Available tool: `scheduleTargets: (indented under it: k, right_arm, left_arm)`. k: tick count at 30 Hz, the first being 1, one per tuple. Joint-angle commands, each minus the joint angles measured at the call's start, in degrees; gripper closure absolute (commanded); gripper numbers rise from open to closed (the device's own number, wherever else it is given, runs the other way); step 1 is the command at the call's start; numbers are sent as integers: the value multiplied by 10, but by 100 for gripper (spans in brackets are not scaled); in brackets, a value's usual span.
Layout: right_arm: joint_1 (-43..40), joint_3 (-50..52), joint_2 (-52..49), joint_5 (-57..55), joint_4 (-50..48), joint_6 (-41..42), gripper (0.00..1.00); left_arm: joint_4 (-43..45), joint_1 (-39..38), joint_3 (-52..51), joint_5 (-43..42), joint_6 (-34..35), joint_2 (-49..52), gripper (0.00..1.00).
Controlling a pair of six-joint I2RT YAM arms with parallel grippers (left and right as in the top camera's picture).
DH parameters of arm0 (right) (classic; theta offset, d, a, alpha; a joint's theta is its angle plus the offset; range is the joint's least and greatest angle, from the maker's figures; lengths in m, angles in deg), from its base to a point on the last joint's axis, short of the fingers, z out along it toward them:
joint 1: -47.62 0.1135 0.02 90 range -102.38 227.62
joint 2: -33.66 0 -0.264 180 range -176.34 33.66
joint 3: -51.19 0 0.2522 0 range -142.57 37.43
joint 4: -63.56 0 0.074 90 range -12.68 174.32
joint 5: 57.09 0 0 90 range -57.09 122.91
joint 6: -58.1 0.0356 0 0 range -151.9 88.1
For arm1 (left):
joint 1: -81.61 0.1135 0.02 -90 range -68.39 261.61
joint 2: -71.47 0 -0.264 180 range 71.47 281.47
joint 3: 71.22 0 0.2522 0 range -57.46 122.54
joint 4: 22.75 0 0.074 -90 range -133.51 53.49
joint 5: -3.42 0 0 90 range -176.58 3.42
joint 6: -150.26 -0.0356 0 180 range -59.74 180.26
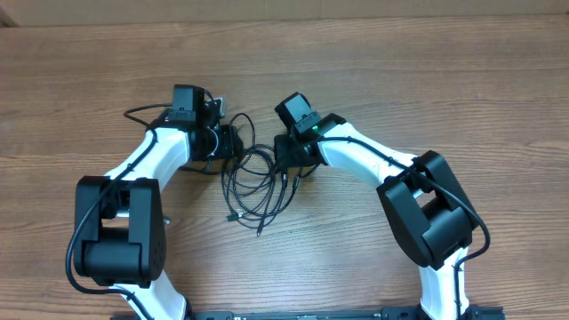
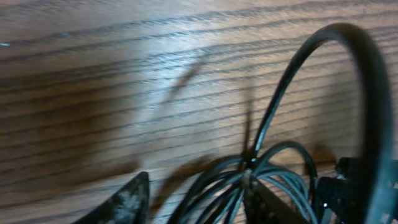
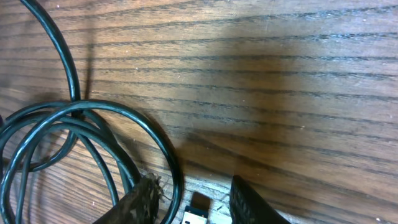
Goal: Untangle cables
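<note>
The cables (image 1: 253, 182) lay in a loose tangle of overlapping loops on the bench (image 1: 400, 71), midway between my two arms, with two free ends trailing out toward my bases. My left fingers (image 1: 229, 144) sat low at the tangle's left edge and my right fingers (image 1: 286, 169) at its upper right, so I had the knot bracketed from both sides.

From my left wrist, I saw my two tips standing apart with several thin black strands bunched between them, closer to the right tip (image 2: 267, 205) than to the other. Bare wood showed in the gap, so those fingers were open, not clamped. One strand arched up high from the bunch, and a thicker, blurred cord crossed close to the lens on the right.

From my right wrist, the loops curled off to the left, one strand running down between my parted tips. A silver-tipped plug (image 3: 194, 216) lay on the wood between them, free on both sides. Those fingers were open too, gripping nothing.
</note>
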Motion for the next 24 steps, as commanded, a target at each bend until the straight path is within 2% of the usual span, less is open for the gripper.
scheduleTargets:
  k: [1,3,8,10,14,20,24]
  right_arm:
    - [8,7,-41,-29,24,13,62]
    - [9,0,-41,-31,41,12,59]
    - [10,-16,-41,-44,72,10,53]
    - [10,-16,-41,-44,74,8,53]
    - [25,-21,-41,-52,79,-25,50]
    - [36,-101,-41,-157,154,-60,37]
    - [33,-141,-41,-163,184,-79,36]
  left_arm:
    - [2,-2,10,5,3,8,45]
    - [1,0,11,6,0,7,38]
    - [-31,20,33,6,-13,7,6]
    - [-35,28,34,6,-13,7,0]
    - [-42,47,34,5,4,7,0]
    - [-40,56,34,-5,8,7,0]
    - [-40,56,34,-3,8,7,0]
